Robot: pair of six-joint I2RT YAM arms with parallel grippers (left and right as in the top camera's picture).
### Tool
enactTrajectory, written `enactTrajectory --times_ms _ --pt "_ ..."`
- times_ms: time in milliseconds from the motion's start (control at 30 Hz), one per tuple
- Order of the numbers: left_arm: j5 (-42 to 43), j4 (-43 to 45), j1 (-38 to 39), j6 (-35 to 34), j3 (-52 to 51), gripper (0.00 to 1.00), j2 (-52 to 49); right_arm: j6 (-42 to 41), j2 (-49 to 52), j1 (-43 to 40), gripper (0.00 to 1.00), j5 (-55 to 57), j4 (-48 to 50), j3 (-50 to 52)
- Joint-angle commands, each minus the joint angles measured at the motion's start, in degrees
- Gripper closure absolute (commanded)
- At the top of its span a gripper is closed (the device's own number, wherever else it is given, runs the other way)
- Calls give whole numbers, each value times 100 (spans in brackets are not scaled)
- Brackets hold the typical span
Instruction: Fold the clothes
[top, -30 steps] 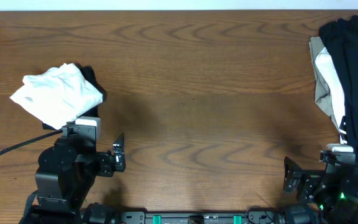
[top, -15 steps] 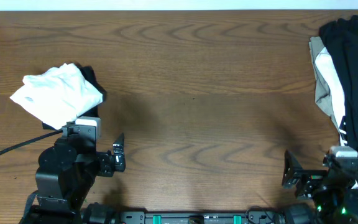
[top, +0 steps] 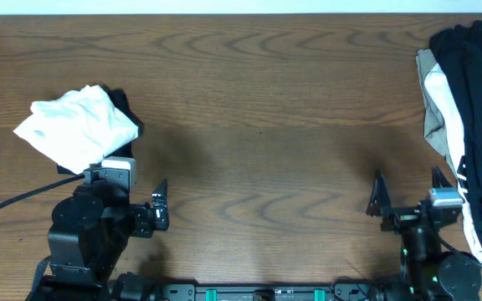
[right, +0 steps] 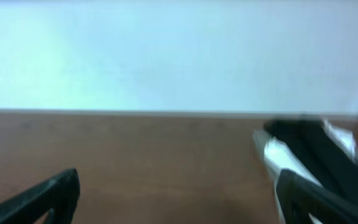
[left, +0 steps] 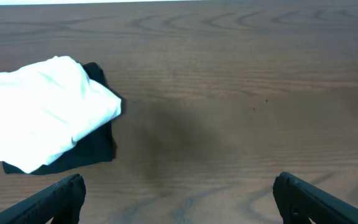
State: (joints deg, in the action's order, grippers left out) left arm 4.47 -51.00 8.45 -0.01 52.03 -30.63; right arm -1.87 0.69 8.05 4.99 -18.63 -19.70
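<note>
Overhead: crumpled white garment (top: 78, 125) on black cloth (top: 122, 104) at nine o'clock, draped black-white-beige heap (top: 469, 109) at three, woodgrain table (top: 258, 100) between; left gripper (left: 179, 190) and right gripper (top: 407, 197) spread.

White garment (left: 42, 109) atop black garment (left: 87, 155)

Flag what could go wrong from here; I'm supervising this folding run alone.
The pile on the right mixes black, white and beige pieces, so the open right gripper may lift several at once. On the left, the white garment lies on a black piece; the open left gripper could pinch both.
</note>
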Motion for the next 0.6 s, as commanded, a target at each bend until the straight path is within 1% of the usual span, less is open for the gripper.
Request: enactTrajectory --times_ms 0,267,367,500,567 --pt "-46 4 -13 -24 -7 2 9 623 -37 -50 1 70 684 546" --pt "-46 4 -13 -24 -7 2 9 710 -37 -55 1 46 2863 1921" --pt "-48 4 -13 -24 -7 2 9 732 -42 -52 1 9 2428 1943" --pt "-46 4 -13 -24 -7 2 9 664 -42 -55 1 -269 1379 1937" --pt "-46 4 -13 -24 -7 2 9 664 -39 -48 1 -433 1445 1939"
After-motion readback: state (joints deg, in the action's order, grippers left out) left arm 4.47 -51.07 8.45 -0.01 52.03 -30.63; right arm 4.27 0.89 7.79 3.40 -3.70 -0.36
